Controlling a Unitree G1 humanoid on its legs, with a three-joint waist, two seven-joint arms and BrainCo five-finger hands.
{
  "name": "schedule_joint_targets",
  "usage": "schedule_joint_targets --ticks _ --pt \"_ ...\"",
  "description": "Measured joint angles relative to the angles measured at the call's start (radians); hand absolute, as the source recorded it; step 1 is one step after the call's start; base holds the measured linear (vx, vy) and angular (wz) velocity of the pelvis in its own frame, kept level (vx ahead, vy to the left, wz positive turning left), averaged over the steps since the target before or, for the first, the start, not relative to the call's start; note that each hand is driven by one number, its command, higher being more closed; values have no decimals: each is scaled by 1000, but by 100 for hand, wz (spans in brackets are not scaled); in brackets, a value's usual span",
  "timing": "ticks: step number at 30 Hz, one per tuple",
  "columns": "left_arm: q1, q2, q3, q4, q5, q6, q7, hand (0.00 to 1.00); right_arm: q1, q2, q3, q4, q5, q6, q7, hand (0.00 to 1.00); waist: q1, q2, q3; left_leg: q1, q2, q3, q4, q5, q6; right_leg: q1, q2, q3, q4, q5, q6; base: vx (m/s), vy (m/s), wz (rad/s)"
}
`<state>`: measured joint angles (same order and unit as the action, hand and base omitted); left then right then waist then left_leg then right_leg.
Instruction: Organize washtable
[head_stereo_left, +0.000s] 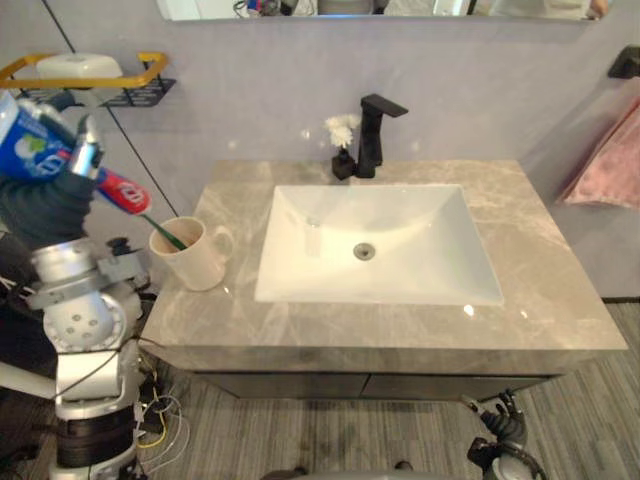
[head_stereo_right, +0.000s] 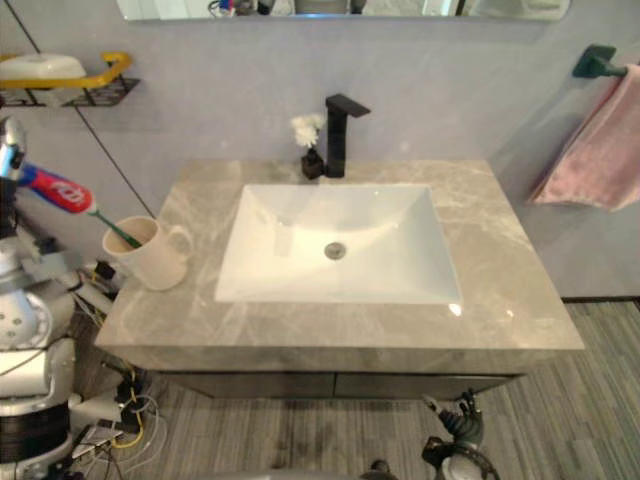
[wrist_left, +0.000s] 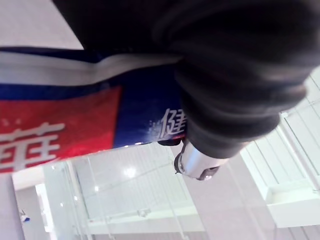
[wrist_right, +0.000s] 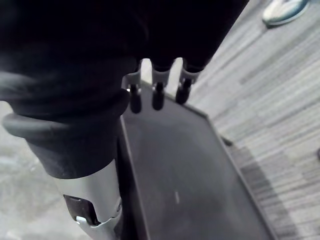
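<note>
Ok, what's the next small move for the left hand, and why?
Probably lower the toothpaste tube into the mug: the left hand holds it raised beside the mug, red end angled down toward the rim, where a green toothbrush already sits.

Left edge of countertop (head_stereo_left: 540, 270): mug (head_stereo_left: 190, 255), toothbrush (head_stereo_left: 165, 232) in it. Centre: sink (head_stereo_left: 375, 240). The faucet (head_stereo_left: 372, 135) is behind it at back edge, flower vase (head_stereo_left: 343, 150) just left of faucet.

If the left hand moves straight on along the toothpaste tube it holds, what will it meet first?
Probably the green toothbrush in the mug: the toothpaste tube in the left hand slopes down, its red end close above the brush handle. Depth is unclear, so it might pass beside.
</note>
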<state>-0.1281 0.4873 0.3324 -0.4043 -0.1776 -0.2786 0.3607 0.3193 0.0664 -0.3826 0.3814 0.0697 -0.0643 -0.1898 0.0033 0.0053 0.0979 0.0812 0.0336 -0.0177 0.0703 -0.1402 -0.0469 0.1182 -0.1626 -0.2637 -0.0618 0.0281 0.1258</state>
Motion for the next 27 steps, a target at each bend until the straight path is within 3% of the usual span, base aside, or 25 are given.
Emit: schedule_joint_targets --ticks 10,27 --pt "56 -4 36 102 21 54 51 100 23 -12 80 28 -2 -7 18 0 11 -8 -5 -18 0 -35 -2 6 0 1 2 -38 0 -6 -10 -6 -17 11" --pt "47 -37 32 104 36 76 82 100 42 -14 128 36 -2 -8 18 0 7 -35 -25 -37 2 -32 -3 15 -4 -22 4 -37 0 -6 -10 -14 -5 -1"
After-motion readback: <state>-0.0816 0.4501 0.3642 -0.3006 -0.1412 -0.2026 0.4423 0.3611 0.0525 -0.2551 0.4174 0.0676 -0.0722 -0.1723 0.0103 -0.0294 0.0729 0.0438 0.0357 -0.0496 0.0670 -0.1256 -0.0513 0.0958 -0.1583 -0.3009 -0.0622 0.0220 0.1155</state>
